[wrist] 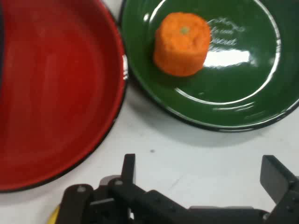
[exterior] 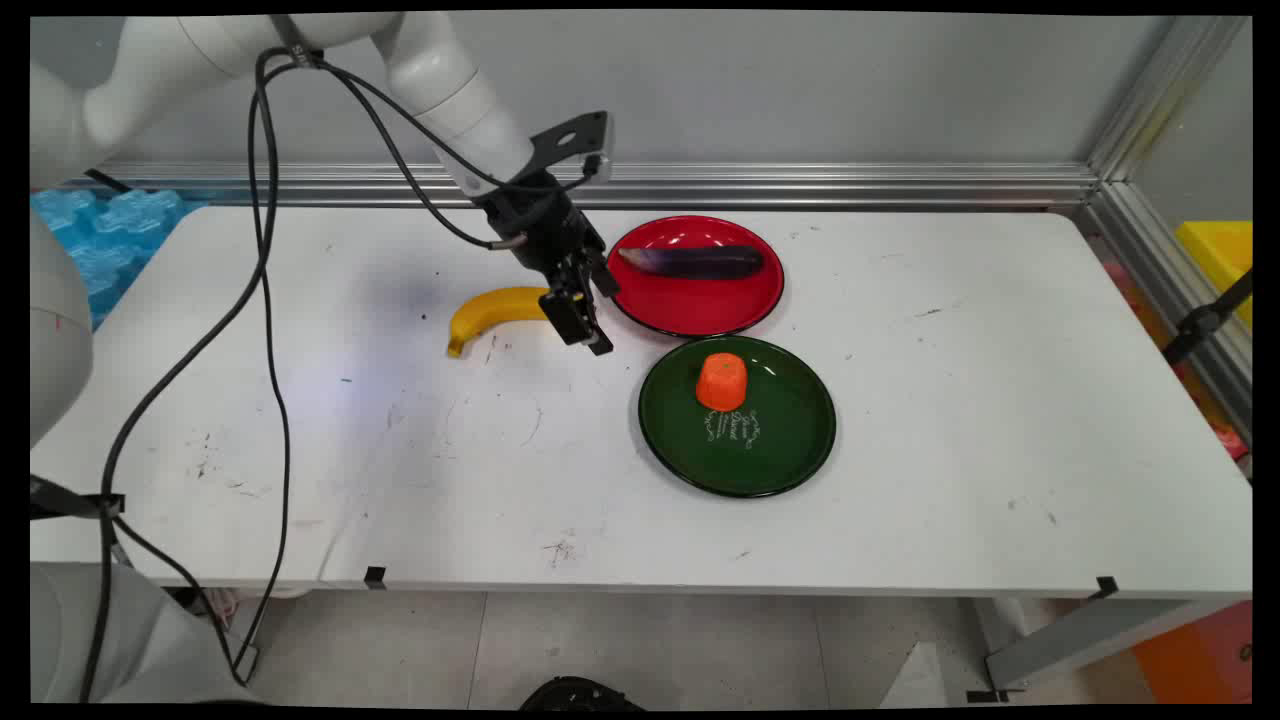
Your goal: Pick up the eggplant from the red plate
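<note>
Light: bright, even — from overhead.
Glare: white patch on my green plate [wrist: 243, 100].
Shadows: soft, beneath plates.
Focus: my hand view slightly soft.

Glossy red plate [wrist: 51, 93], glossy green plate [wrist: 243, 98]; matt, scuffed white table [exterior: 900, 450]; rough orange chunk [wrist: 181, 43].

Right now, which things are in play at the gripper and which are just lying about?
At the gripper, open: eggplant and the red plate it lies on, close by.
Lying about: banana; green plate; orange piece on it.
</note>
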Action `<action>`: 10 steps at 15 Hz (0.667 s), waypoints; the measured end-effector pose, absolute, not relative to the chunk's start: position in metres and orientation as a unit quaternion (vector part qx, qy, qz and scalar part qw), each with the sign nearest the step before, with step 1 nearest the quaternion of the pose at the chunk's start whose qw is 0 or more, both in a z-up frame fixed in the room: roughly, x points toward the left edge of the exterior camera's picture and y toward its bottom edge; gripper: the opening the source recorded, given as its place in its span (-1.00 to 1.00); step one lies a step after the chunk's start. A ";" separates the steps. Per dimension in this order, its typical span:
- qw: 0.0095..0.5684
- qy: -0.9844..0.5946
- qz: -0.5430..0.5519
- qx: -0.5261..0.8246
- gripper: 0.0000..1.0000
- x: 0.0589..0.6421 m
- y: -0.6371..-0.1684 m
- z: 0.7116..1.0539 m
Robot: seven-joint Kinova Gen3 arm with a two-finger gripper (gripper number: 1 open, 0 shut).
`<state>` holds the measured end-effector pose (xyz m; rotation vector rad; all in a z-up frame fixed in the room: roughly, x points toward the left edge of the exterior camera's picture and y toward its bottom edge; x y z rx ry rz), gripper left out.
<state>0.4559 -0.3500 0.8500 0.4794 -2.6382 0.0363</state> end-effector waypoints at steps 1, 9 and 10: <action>0.226 -0.958 0.017 0.176 1.00 0.459 -0.354 0.850; 0.234 -0.952 0.069 0.187 1.00 0.465 -0.413 0.847; 0.237 -0.950 0.077 0.191 1.00 0.465 -0.424 0.845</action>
